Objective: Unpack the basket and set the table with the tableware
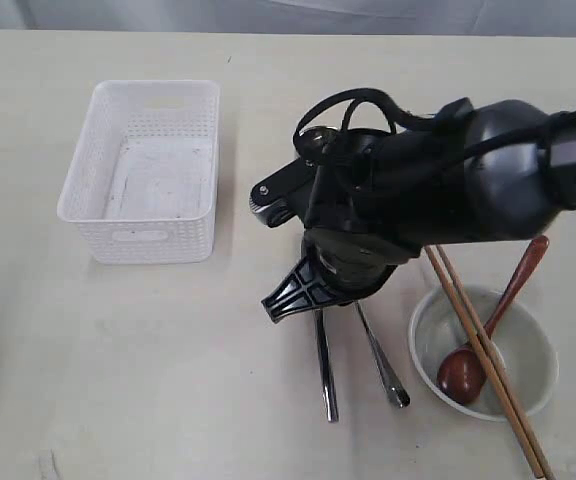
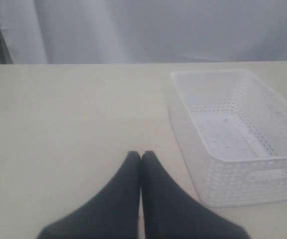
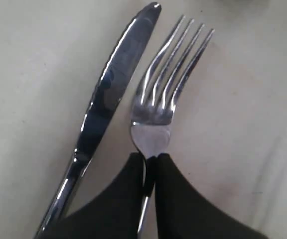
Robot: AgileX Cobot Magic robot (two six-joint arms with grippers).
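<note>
Right claw (image 3: pixel 150 163) pinches the fork (image 3: pixel 159 99) at its neck; fork lies just beside the knife (image 3: pixel 108 94) on the tabletop (image 3: pixel 243 124). Left claw (image 2: pixel 141 157) is pressed together, near the white basket (image 2: pixel 233 134).

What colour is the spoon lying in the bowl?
Dark reddish brown, like polished wood. The spoon rests in the whitish bowl; the exterior view shows it best.
</note>
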